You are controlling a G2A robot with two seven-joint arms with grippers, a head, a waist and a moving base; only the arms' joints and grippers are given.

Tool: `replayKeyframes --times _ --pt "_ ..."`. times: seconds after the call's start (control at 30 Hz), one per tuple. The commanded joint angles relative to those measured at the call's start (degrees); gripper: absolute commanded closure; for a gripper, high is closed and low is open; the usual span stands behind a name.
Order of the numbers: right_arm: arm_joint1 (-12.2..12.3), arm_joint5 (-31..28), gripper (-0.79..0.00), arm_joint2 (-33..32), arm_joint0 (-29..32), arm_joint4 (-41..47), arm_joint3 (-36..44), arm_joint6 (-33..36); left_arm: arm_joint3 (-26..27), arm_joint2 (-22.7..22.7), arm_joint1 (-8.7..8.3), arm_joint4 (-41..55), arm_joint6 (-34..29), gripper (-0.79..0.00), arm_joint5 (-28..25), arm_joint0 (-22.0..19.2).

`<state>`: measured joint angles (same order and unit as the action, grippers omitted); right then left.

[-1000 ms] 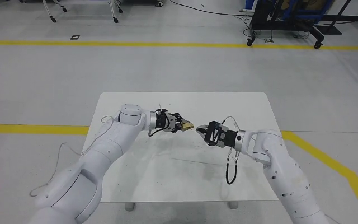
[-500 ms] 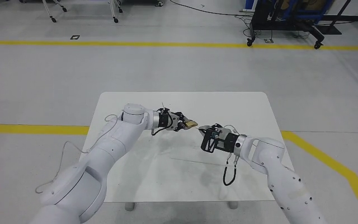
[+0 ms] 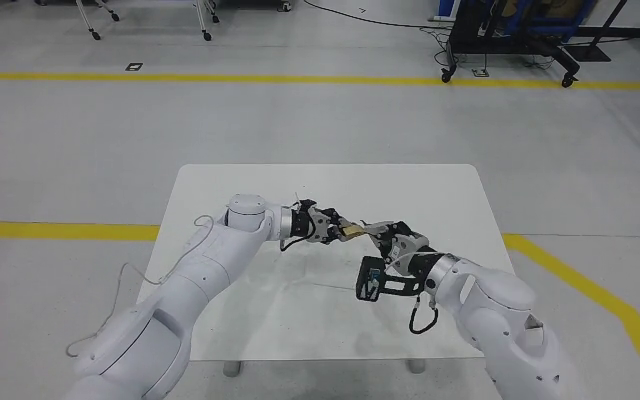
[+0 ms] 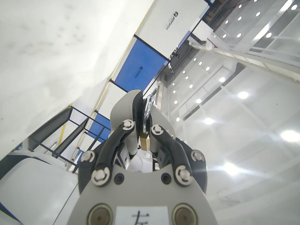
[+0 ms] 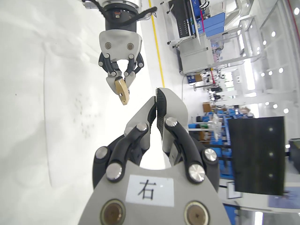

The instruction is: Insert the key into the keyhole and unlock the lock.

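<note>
- Top view: L gripper (image 3: 338, 228) and R gripper (image 3: 378, 229) meet tip to tip above the middle of the white table (image 3: 450, 190), both off its surface.
- Brass lock (image 3: 350, 231) sits in the L gripper, sticking out past its fingertips toward the R gripper, just beside it.
- L wrist view: L gripper (image 4: 146, 105) has its fingers drawn in tight on the lock (image 4: 145, 142). Brass body shows low betw. the fingers, a silvery part up by the tips.
- R wrist view: R gripper (image 5: 156, 97) fingers pressed nearly together, pinching the key (image 5: 156, 91). Only a thin metal edge pokes out at the tips.
- Opp. it the L gripper (image 5: 120, 84) clamps the lock (image 5: 122, 92), w/ the keyhole face turned toward this camera.
- Key tip and lock are close but apart, lock off to one side of the key tip. Key not in the keyhole.
- Table (image 5: 35, 71) lies behind both grippers.
</note>
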<state>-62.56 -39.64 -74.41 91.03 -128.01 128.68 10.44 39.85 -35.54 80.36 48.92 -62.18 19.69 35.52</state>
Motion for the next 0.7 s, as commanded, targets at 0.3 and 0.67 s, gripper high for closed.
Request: replayKeyframes --times 0.3,0.67 --pt "0.43 -2.92 0.0 3.38 0.5 -7.93 0.63 0.8 1.36 -2.47 -0.55 -0.42 -1.51 0.0 -0.91 1.57" --pt "-0.24 -8.04 0.0 9.18 -4.13 -11.05 -1.64 6.58 3.4 -3.6 -0.78 -3.51 1.33 0.0 -0.15 2.42"
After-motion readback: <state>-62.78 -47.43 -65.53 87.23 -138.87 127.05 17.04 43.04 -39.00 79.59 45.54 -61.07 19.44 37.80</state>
